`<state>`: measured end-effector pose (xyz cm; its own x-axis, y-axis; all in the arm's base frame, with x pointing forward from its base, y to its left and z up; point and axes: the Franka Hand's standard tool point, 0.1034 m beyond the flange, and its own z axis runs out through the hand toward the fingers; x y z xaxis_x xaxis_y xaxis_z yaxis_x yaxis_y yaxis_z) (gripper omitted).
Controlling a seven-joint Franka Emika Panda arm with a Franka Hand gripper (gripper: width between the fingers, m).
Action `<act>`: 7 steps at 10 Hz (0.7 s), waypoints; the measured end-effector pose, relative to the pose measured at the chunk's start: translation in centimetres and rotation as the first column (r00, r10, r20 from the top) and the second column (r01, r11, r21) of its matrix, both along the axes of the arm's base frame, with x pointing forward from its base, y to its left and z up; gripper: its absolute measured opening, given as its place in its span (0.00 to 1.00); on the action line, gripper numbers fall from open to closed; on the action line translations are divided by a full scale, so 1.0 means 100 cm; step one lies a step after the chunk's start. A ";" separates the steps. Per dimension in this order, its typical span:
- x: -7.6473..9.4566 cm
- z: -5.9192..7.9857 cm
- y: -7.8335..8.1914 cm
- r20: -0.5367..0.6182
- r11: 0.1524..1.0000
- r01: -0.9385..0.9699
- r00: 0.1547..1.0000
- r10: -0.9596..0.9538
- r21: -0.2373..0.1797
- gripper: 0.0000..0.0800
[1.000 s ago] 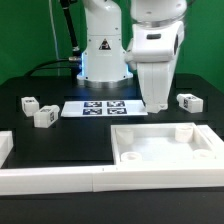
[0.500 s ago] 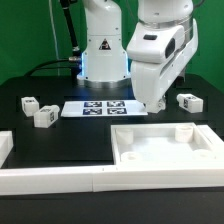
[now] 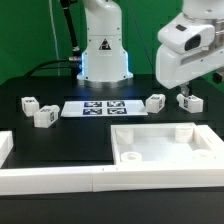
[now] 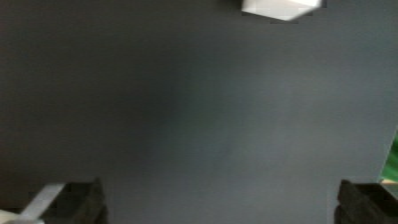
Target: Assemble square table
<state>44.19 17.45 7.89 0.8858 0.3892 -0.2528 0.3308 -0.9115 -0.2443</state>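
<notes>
The square table panel (image 3: 165, 150) lies at the front on the exterior view's right, rim up, with round corner sockets. Two white tagged legs (image 3: 28, 104) (image 3: 44, 117) lie on the left. A third leg (image 3: 154, 102) lies just right of the marker board (image 3: 96, 108). A fourth leg (image 3: 190, 101) lies farther right, just under my gripper (image 3: 186, 90). In the wrist view my gripper (image 4: 217, 205) is open and empty, its fingers (image 4: 71, 200) wide apart above the black table. One white leg (image 4: 281, 8) shows at the edge of that view.
Long white border bars (image 3: 50, 178) run along the front edge. The robot base (image 3: 103, 50) stands at the back centre, with cables behind it. A green wall is at the back right.
The arm has swung from the table's middle to the exterior view's right. The leg beside the marker board, hidden under the gripper before, now lies in plain view.
</notes>
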 end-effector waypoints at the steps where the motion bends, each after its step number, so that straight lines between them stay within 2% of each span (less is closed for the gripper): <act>1: 0.000 0.000 -0.001 -0.007 0.999 0.048 0.999 -0.048 -0.014 0.81; 3: -0.003 0.000 0.000 -0.034 0.999 0.037 0.999 -0.038 -0.015 0.81; 4: -0.007 -0.001 0.002 -0.038 0.996 0.076 0.996 -0.078 -0.048 0.81; 5: -0.029 -0.006 0.018 -0.069 0.993 0.058 0.995 -0.065 -0.106 0.81; 6: -0.049 -0.013 0.028 -0.137 0.992 -0.001 0.990 -0.017 -0.126 0.81; 7: -0.062 -0.021 0.028 -0.208 0.988 -0.059 0.978 0.029 -0.142 0.81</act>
<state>38.00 20.23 5.79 0.7923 0.3716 -0.4839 0.3281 -0.9282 -0.1756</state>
